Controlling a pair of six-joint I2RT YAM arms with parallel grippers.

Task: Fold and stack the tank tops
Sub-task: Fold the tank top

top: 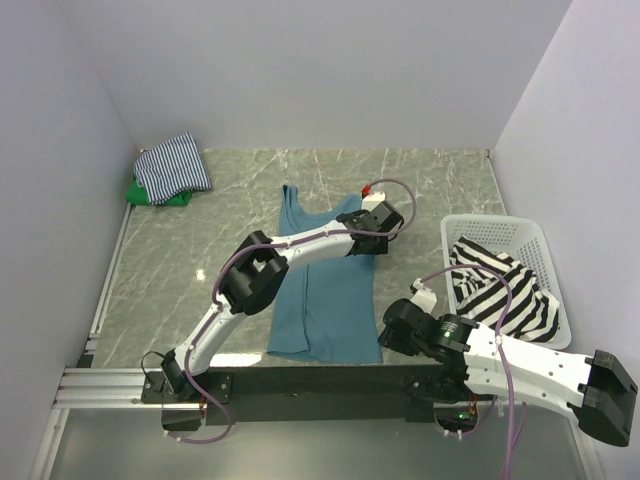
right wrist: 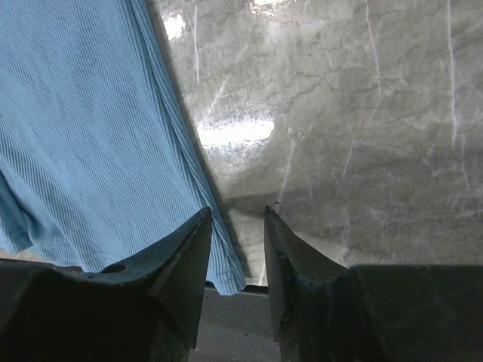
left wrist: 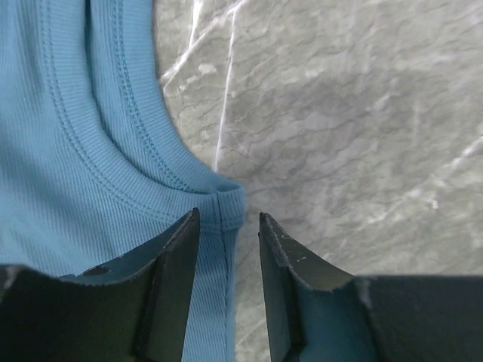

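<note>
Stack at the far left corner of the grey marble-pattern tabletop [top: 200,270]: a thin navy-white striped cloth tank top [top: 172,165] is lying folded on a green cloth tank top [top: 150,193], with green peeking out at the near side.

A plain teal-blue ribbed tank top [top: 325,300] is lying spread flat in the middle of the tabletop. Its hem is facing the near edge and its straps are pointing at the far edge.

The left arm is reaching across this top to the underarm corner on the right in the top view. The left gripper [left wrist: 229,217] is hanging low over that corner. Its black fingers [left wrist: 177,256] are standing apart with a clear gap, the underarm corner is sitting just off the fingertips, and nothing is being pinched.

The right gripper [right wrist: 236,213] is sitting low at the near right corner of the teal top's hem. Its fingers are spread too, and the hem corner is showing below the gap, ungripped.

A white plastic lattice basket [top: 487,222] is standing at the right edge of the tabletop. A bold black-white striped tank top [top: 500,290] is lying crumpled inside it, spilling toward the near rim.
</note>
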